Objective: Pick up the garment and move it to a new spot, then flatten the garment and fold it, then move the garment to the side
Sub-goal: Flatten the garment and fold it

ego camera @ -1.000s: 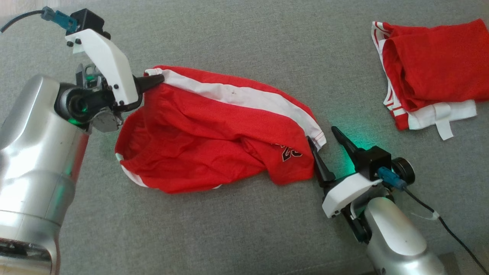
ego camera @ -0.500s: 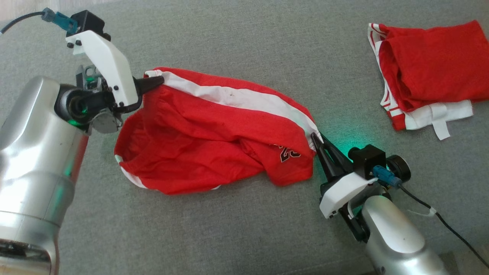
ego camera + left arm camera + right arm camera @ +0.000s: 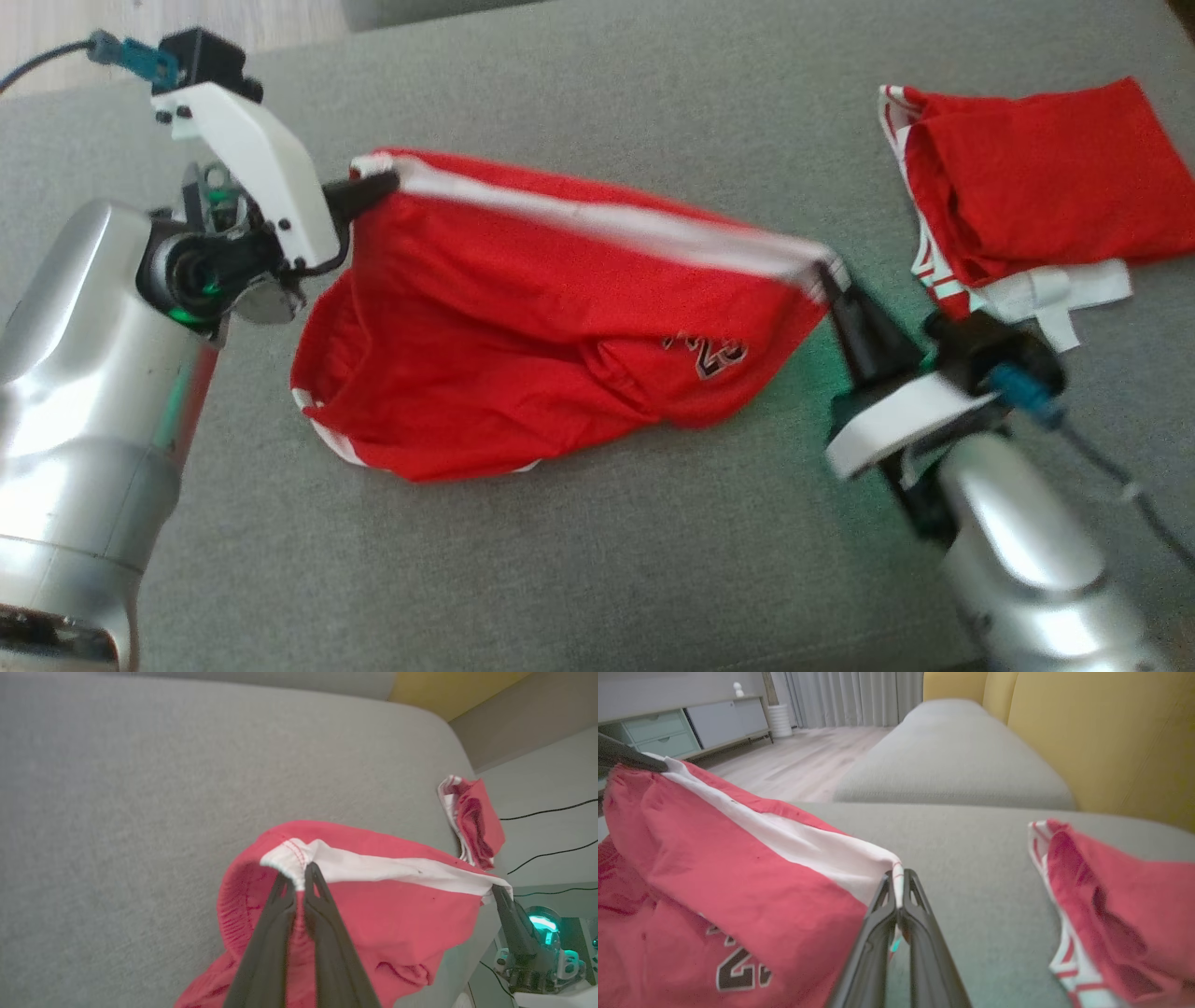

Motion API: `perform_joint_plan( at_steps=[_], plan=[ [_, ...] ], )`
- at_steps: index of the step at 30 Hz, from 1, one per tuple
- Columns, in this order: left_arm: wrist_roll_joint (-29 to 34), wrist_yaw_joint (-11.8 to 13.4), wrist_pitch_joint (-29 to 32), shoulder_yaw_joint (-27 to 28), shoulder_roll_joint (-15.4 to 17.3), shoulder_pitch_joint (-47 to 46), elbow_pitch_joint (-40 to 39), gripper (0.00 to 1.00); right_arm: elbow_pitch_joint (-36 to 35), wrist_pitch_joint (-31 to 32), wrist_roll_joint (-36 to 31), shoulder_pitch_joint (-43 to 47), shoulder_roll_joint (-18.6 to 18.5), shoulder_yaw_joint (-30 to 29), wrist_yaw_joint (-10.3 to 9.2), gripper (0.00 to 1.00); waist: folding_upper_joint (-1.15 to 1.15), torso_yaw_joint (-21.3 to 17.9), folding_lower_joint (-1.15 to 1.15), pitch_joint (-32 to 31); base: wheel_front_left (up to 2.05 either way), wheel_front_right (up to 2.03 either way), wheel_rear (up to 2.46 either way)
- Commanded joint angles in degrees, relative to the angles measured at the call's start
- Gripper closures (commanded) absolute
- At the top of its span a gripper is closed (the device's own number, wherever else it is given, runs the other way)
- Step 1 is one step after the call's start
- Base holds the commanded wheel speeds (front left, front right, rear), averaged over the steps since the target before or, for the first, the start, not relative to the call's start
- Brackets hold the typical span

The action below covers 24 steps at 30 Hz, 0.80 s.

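**Red garment strung between both pincers**

Head view: the garment (image 3: pixel 523 345) spans the grey sofa seat (image 3: pixel 597 579). Its white stripe (image 3: pixel 597 219) is pulled straight from the left pincer (image 3: pixel 378 187) to the right pincer (image 3: pixel 829 275), and the red body sags below.

Left wrist view adds the left pincer clamped on the stripe's gathered corner.

Right wrist view adds the right pincer pinched tight on the opposite end, a number print (image 3: pixel 742 970) and a yellow backrest (image 3: pixel 1087 732).

A second red garment (image 3: pixel 1018 187) lies apart, rightward.

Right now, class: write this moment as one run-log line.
left gripper: shut on red shorts, one stripe end | right gripper: shut on red shorts, other end | second red garment: apart
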Motion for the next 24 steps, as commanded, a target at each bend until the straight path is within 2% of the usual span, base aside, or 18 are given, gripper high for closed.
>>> perform_joint_plan(
  at_steps=[1,10,15,20,24],
  plan=[
    [-0.28,-0.33,-1.55,2.02,2.85,-2.81,-2.93,1.00,-2.81,-0.62,0.95,-2.99,-1.37,0.26,0.39,1.00,0.00,-0.08,0.00,-1.07,0.00,0.00,0.00],
    [-0.17,-0.34,-11.59,1.40,3.11,-6.12,-8.30,1.00,-8.00,2.06,4.19,-17.43,-12.10,3.77,0.39,1.00,0.00,1.38,0.00,-6.29,0.00,0.00,0.00],
    [0.21,-0.35,-18.12,0.54,3.16,-7.98,-10.92,1.00,-8.78,3.58,7.27,-26.50,-15.99,5.80,0.39,1.00,0.00,3.01,0.00,-8.80,0.00,0.00,0.00],
    [-0.73,-0.35,-22.66,-1.33,3.65,-7.90,-14.45,1.00,-7.68,3.03,7.75,-31.54,-17.39,6.21,0.39,1.00,0.00,4.76,0.00,-11.08,0.00,0.00,0.00],
    [-1.81,-0.35,-24.83,-3.22,5.49,-5.27,-18.07,1.00,-7.17,3.52,8.45,-30.17,-17.61,6.81,0.39,1.00,0.00,6.09,0.00,-12.74,0.00,0.00,0.00]
  ],
)
